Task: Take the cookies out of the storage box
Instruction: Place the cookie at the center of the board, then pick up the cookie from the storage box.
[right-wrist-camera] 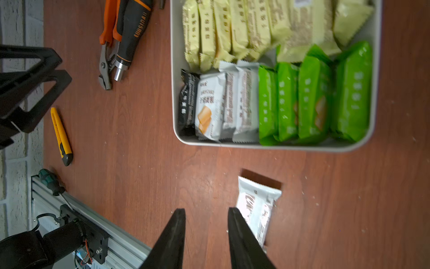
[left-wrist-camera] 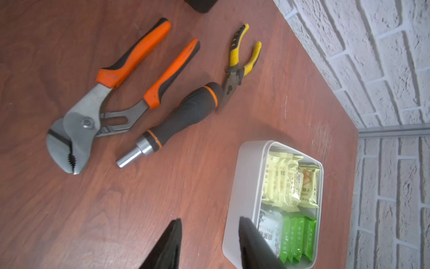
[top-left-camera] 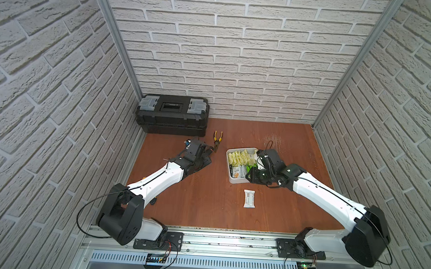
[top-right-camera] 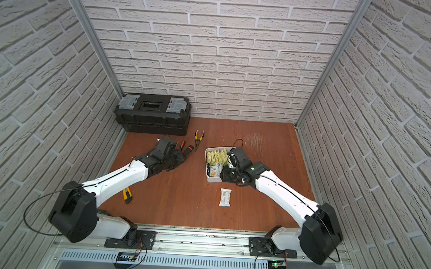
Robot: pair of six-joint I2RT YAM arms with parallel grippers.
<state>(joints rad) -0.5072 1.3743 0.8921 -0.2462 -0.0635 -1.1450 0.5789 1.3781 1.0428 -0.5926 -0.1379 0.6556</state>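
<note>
The right gripper (right-wrist-camera: 206,209) is spread, with bare table (right-wrist-camera: 139,151) showing between its fingers and nothing pinched. The box (right-wrist-camera: 173,69) lies straight ahead of its fingertips, near but not under them. The cookies (right-wrist-camera: 267,97) inside stand on edge in two rows. Their long axes run roughly along the line the fingers point, and they are stacked side by side along the line on which the jaws close. I judge that the gripper faces them the right way: a reach forward and down would put a finger on each thin face of a packet, with no wrist turn. The white and black packets of the nearer row lie most directly ahead.

One loose packet (right-wrist-camera: 256,205) lies flat on the table outside the box. It is just beside one finger and partly hidden by it, with its length nearly parallel to that finger. A top view shows it (top-left-camera: 249,199) clear of the box rim (top-left-camera: 233,181).

The left gripper (left-wrist-camera: 209,220) is also spread and empty. It hangs over the tools (left-wrist-camera: 183,116), and the box is beyond its fingertips and off to one side. In both top views it is well apart from the box, while the right gripper is at the box's edge. The right arm is nearer, so the next pick looks like its job.
</note>
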